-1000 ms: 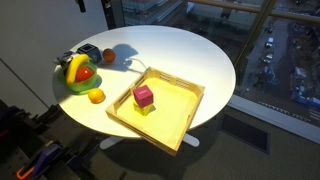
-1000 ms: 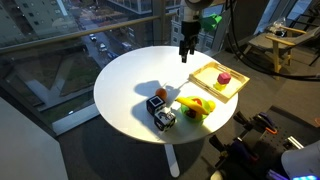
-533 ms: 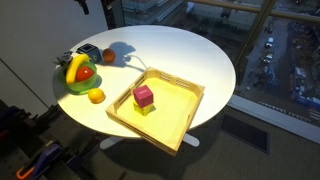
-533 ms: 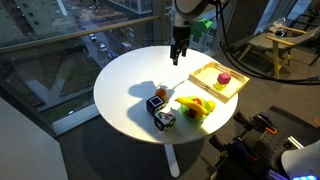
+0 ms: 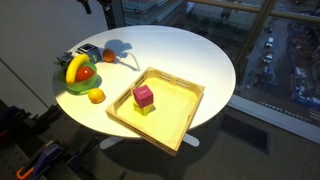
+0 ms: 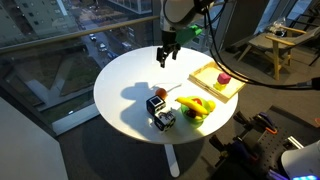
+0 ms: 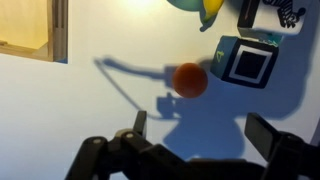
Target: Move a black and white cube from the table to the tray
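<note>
With my gripper [image 6: 165,58] wide open and empty, a descent risked nudging what looked like an orange [image 7: 190,80] just beside the black and white cube [image 7: 245,65].

We find no readable words, no labels or brands in any view, the black and white cube [image 7: 247,63] on the table [image 7: 40,100] bearing a white square pattern and a number 4, no letters
</note>
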You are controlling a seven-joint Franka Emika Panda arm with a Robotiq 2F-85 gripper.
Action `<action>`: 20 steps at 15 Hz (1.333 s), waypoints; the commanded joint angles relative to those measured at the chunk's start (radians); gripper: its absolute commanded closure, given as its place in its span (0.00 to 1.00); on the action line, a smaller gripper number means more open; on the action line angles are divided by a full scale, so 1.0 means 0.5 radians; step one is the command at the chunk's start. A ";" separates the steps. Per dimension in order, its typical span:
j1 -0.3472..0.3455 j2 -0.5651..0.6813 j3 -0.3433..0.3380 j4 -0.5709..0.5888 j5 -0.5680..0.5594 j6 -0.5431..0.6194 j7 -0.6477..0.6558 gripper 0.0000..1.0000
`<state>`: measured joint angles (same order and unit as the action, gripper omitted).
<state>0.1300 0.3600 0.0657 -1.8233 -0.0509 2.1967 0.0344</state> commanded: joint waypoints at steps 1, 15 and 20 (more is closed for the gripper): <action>0.039 0.078 0.006 0.102 0.005 0.041 0.169 0.00; 0.135 0.160 0.040 0.041 -0.001 0.183 0.227 0.00; 0.130 0.173 0.043 0.042 -0.001 0.178 0.193 0.00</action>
<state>0.1967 0.4462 0.0849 -1.8045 -0.0498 2.2884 0.1297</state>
